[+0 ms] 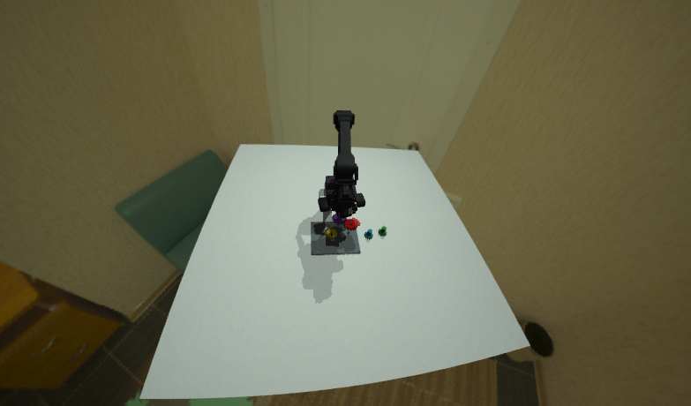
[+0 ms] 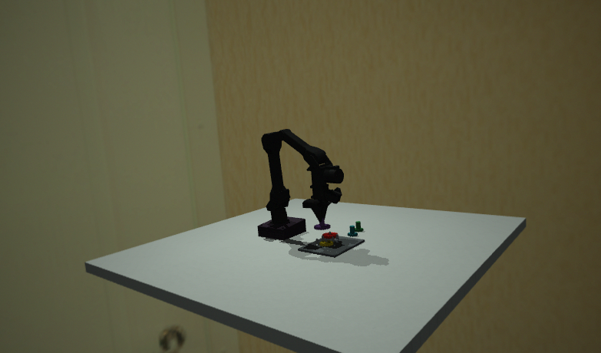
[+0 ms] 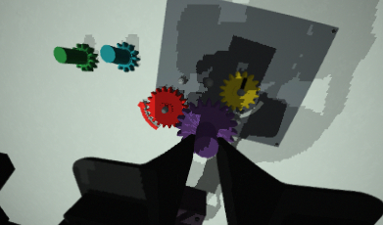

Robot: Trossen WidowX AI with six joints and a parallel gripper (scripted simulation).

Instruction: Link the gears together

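Observation:
My gripper (image 3: 206,140) (image 2: 322,220) is shut on the handle of the purple gear (image 3: 207,119) (image 2: 321,226) (image 1: 339,219). The gear hangs above the board's near edge in the wrist view, covering what lies below it. The red gear (image 3: 168,106) (image 1: 353,223) (image 2: 329,235) is on its peg, left of the purple gear in the wrist view. The yellow gear (image 3: 240,91) (image 1: 331,233) (image 2: 326,243) with its black stripe is on another peg of the grey board (image 3: 305,54) (image 1: 335,251) (image 2: 331,255). Two bare pegs, one light (image 3: 182,80) and one shadowed (image 3: 209,82), show between them.
A teal gear (image 3: 122,56) (image 1: 368,234) (image 2: 352,232) and a green gear (image 3: 84,58) (image 1: 382,231) (image 2: 358,227) stand on the table beside the board, handles up. The red arrow (image 3: 147,117) curves beside the red gear. The arm's shadow falls across the board.

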